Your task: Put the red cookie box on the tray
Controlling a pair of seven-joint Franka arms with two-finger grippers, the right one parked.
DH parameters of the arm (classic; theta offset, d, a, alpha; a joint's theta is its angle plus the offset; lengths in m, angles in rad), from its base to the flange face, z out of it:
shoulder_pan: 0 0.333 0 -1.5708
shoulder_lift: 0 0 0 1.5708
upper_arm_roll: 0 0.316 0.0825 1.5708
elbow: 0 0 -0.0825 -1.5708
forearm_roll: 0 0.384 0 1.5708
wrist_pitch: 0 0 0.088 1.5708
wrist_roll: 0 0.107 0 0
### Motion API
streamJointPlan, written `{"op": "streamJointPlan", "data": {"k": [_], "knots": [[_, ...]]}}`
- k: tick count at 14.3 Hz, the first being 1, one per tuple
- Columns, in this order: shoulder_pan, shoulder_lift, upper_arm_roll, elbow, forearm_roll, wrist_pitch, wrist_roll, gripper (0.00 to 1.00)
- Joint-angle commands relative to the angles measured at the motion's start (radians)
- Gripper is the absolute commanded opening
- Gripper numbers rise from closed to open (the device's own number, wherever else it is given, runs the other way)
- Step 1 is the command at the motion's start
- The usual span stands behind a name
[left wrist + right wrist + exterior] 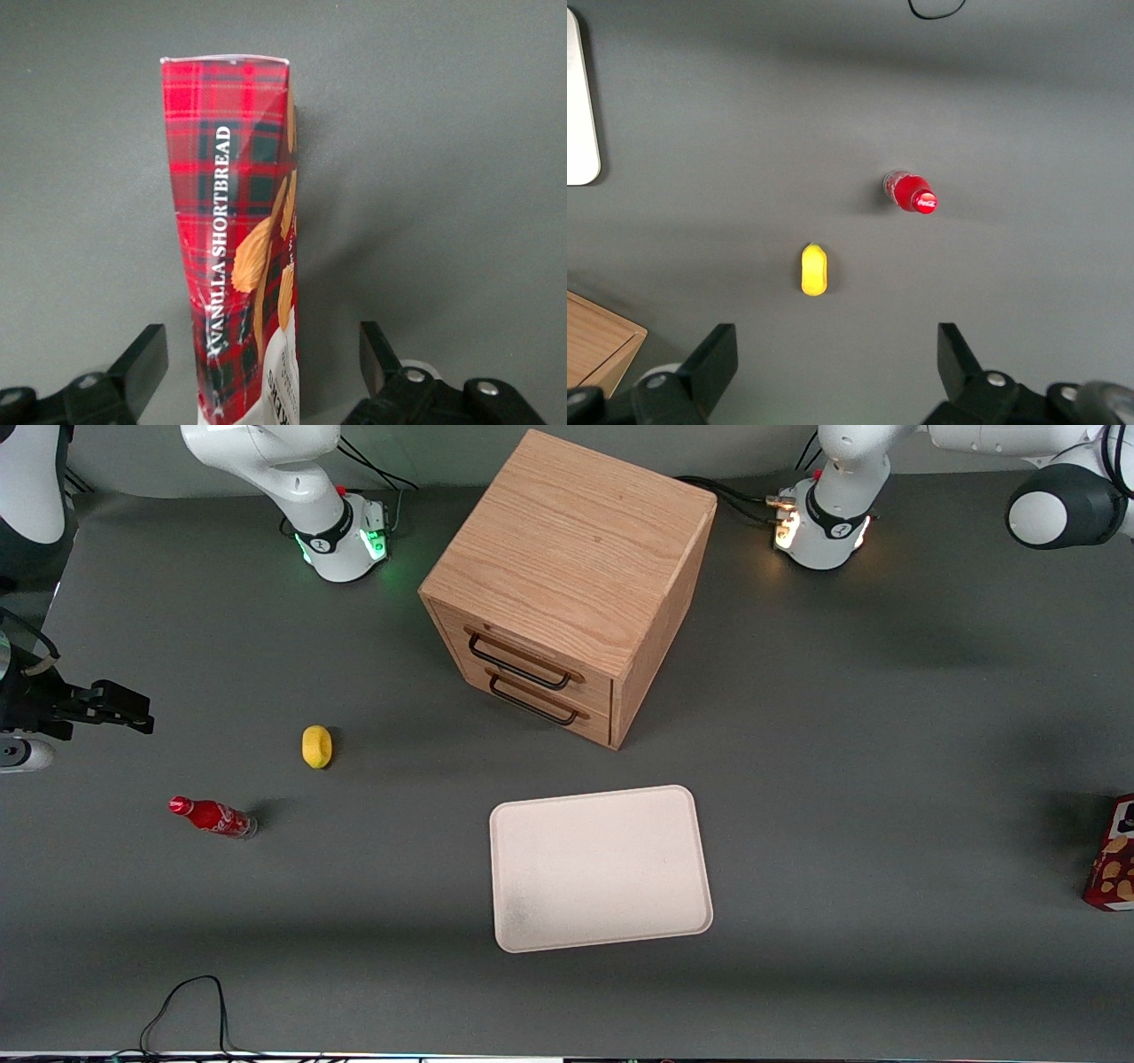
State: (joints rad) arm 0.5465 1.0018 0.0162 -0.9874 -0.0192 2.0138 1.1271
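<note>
The red cookie box (pixel 1112 859) stands at the working arm's end of the table, cut by the edge of the front view. In the left wrist view the box (pixel 235 230) is red tartan with tan cookie pictures and a white end section. It stands between the fingers of my gripper (pixel 261 341). The gripper is open, with a gap between the box and each finger. The gripper does not show in the front view. The tray (pixel 602 868), off-white and flat, lies near the middle of the table, nearer to the front camera than the cabinet.
A wooden drawer cabinet (pixel 567 576) stands at the table's middle. A small yellow object (pixel 316 746) and a red soda bottle (pixel 213 817) lie toward the parked arm's end. A black cable (pixel 186 1001) loops at the front edge.
</note>
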Motion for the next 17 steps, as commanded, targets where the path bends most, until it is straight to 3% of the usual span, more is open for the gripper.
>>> {"op": "streamJointPlan", "data": {"k": [1,11,17], "knots": [[-0.002,-0.003,0.005,-0.002,-0.011,0.008,0.048,0.0],[0.007,-0.012,-0.007,-0.002,-0.011,-0.018,0.051,0.0],[-0.008,-0.121,0.001,0.01,0.007,-0.179,-0.016,0.0]]}}
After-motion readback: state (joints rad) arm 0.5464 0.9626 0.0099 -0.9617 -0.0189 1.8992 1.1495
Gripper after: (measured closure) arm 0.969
